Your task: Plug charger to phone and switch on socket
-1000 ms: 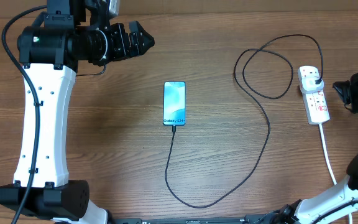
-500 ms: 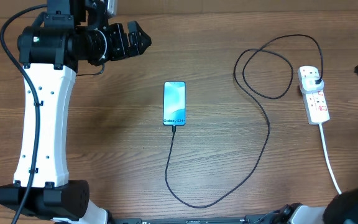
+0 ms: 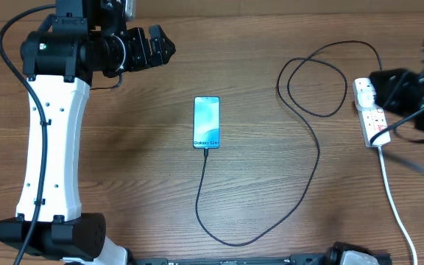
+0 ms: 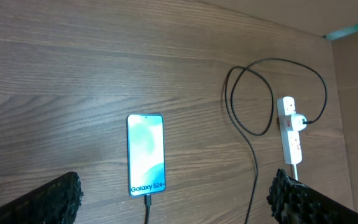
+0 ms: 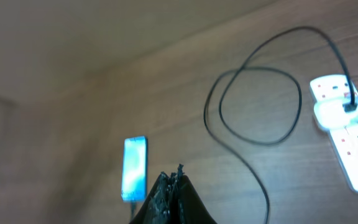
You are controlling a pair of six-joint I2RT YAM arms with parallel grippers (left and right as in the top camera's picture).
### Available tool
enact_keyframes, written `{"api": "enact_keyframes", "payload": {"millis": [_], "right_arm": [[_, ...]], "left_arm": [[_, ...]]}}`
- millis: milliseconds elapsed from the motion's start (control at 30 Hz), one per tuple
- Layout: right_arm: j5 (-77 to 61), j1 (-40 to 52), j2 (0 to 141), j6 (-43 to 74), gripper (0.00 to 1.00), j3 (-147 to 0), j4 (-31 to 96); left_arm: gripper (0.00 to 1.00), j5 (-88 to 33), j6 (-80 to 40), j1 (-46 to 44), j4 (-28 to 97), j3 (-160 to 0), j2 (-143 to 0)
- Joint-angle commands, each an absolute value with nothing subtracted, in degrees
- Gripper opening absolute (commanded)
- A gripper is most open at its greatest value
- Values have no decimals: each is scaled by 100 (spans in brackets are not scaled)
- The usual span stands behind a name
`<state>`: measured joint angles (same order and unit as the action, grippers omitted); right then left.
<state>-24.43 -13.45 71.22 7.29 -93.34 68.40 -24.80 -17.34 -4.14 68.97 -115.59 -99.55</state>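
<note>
The phone lies flat mid-table, screen lit, with the charger's connector tip in its lower edge. The black charger cable curves right, loops and ends at a white plug in the far end of the white socket strip. My right gripper is blurred, shut and empty, and hovers over the strip's far end, partly hiding the plug. My left gripper is open and empty at the far left, well off the phone. The left wrist view shows the phone, strip and plug. The right wrist view shows the phone and strip.
The strip's thick white cord runs from the strip toward the front right edge. A taut cable of the right arm crosses it near the right edge. The left arm's white column stands along the left side. The table is bare wood.
My right gripper has swung in from the right edge and now sits over the far end of the strip. The left gripper has drifted slightly left. Phone and cable have not moved.
</note>
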Motion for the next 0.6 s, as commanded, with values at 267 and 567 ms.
{"api": "enact_keyframes", "payload": {"millis": [267,567], "right_arm": [[-1157,-60,6488,569,67,-9485,7651],[-1133,-60,6637,567,100,-9485,8147]], "left_arm": [[99,-2438,-1627,-414,6879,-11561,-9966],[99,-2438,-1627,-414,6879,-11561,-9966]]}}
